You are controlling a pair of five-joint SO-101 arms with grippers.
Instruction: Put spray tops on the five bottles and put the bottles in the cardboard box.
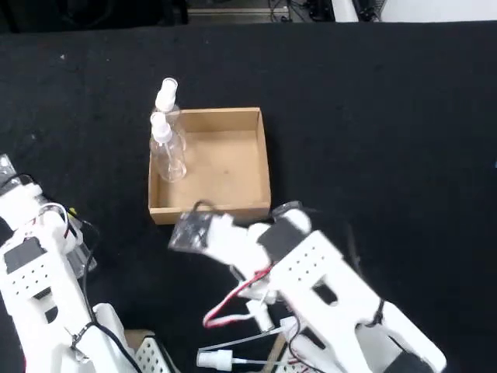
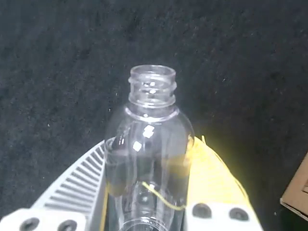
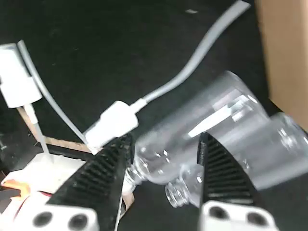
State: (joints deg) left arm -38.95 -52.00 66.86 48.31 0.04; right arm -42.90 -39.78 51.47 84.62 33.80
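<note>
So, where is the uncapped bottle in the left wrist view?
The uncapped bottle is gripped in the left claw over the black table, left of the cardboard box.

Two capped bottles [image 1: 168,151], seemingly in box [image 1: 233,167]

Most of the cardboard box [image 1: 265,155] floor is free for me to come down into. Two capped bottles [image 1: 165,151] stand along its left wall in the high view and block that side. My right tool [image 3: 165,139], jaws apart, sits just before the near wall, crowded by two bare bottles [image 3: 221,120] and a spray top [image 3: 115,122] lying on the worktop [image 1: 388,116], which is free right of the box. An uncapped bottle [image 2: 150,120] fills my left tool [image 2: 150,144].
</note>
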